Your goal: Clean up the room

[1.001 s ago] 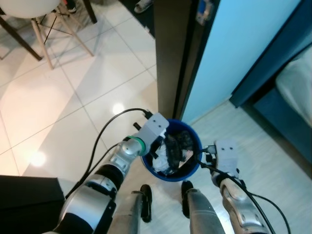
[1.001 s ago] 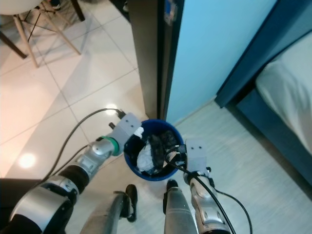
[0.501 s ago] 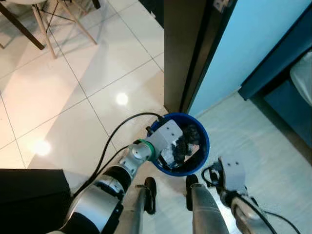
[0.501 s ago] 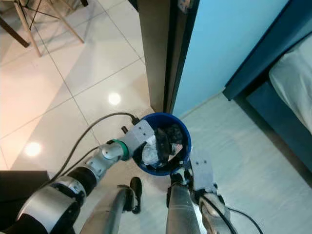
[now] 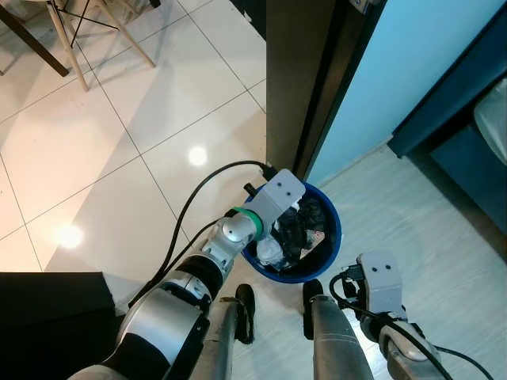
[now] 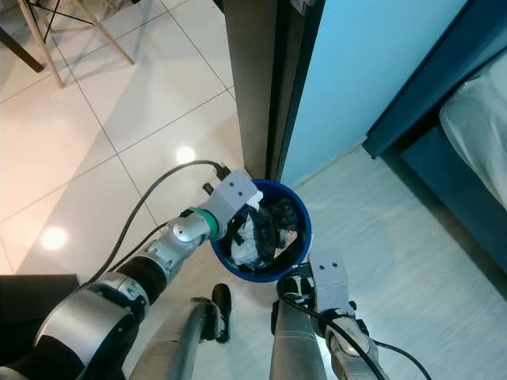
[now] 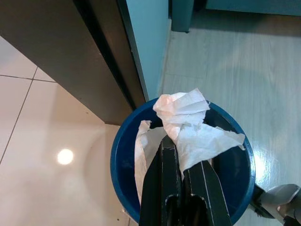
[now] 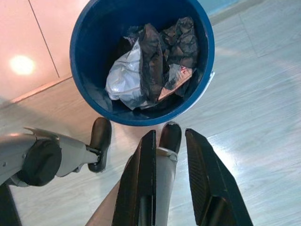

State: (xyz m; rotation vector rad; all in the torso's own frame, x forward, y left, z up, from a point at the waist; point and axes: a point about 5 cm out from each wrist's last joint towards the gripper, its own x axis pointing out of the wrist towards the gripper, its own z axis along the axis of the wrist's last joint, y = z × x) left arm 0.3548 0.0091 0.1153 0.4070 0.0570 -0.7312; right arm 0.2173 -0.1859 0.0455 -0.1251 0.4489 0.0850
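Note:
A blue round bin (image 5: 333, 237) stands on the floor by my feet, holding black and silver crumpled wrappers (image 8: 146, 61). My left gripper (image 7: 181, 157) hangs over the bin's mouth, shut on a crumpled white tissue (image 7: 188, 120) that spreads above the fingertips. In the left eye view the left wrist (image 5: 280, 195) sits at the bin's near-left rim. My right gripper (image 8: 170, 133) is open with nothing in it, held back from the bin above my own leg. Its wrist (image 5: 378, 276) sits to the right of the bin.
A dark door frame (image 5: 301, 71) rises right behind the bin, with a light blue wall (image 5: 412, 55) beside it. A dark blue bed frame (image 5: 463, 119) lies at the right. Chair legs (image 5: 79, 36) stand far left. A black block (image 5: 43, 321) is at lower left.
The right gripper has drawn back from the bin's rim toward my leg. The left gripper has stayed over the bin with the tissue. The camera view has shifted a little.

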